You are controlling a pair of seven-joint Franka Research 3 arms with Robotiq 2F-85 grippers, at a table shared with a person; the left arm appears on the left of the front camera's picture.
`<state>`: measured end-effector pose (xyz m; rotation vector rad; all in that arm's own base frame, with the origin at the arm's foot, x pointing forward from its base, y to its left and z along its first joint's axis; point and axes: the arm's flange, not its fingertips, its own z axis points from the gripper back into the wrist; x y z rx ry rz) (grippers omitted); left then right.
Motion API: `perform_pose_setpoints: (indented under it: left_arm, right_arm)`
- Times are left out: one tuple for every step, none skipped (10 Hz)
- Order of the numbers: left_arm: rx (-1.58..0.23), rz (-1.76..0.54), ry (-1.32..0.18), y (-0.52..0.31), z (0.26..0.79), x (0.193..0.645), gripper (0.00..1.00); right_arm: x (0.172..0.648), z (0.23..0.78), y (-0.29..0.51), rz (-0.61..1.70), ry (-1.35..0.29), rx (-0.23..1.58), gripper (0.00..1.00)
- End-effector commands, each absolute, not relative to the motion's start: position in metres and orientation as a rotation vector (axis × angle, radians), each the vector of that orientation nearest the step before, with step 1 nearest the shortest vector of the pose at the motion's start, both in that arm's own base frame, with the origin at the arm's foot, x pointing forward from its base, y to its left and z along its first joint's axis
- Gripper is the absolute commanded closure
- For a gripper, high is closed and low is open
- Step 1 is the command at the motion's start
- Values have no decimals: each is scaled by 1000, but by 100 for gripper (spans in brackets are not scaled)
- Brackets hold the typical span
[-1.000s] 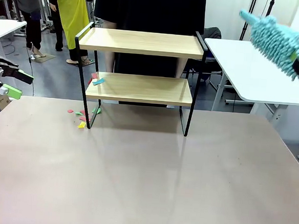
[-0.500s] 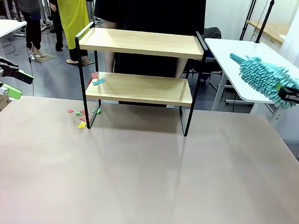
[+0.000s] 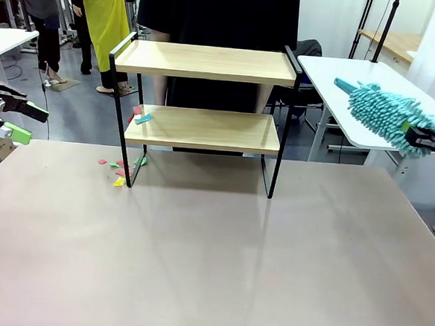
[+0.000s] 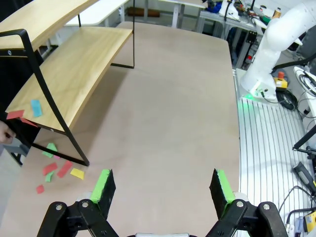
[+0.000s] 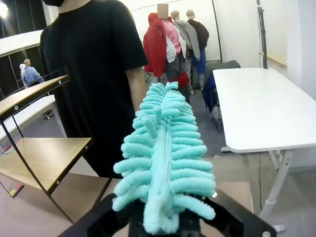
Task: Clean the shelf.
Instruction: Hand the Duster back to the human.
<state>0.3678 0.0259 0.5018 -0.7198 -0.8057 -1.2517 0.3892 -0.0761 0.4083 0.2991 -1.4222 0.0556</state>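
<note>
**Right pincer grips duster off the surface's right edge**

The right pincer (image 3: 428, 137) is clamped on the fluffy head of a teal duster (image 3: 381, 112), held in the air past the right edge of the surface (image 3: 210, 267). The left pincer (image 4: 162, 185) hangs wide apart with nothing in it, at the left edge. The shelf (image 3: 206, 95) stands at the far edge, centred. Coloured scraps (image 3: 141, 116) lie on the left end of its lower board, more by its left front leg. A person (image 5: 94, 64) stands behind it.

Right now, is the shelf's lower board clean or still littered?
Still littered: paper scraps lie at the left end of the shelf's lower board.
</note>
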Motion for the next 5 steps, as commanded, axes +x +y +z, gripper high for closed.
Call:
perform_pose_setpoints:
  left_arm:
    - [-738,-1243,-829,24,505,368,0]
    - [-738,-1243,-829,24,505,368,0]
    - [-738,-1243,-829,24,505,368,0]
    - [-738,-1243,-829,24,505,368,0]
    - [-738,-1243,-829,24,505,368,0]
  right_arm:
    - [390,410,-75,61,-1427,296,83]
    - [390,410,-75,61,-1427,296,83]
    - [390,410,-75,61,-1427,296,83]
    - [390,410,-75,61,-1427,296,83]
    - [390,410,-75,61,-1427,296,83]
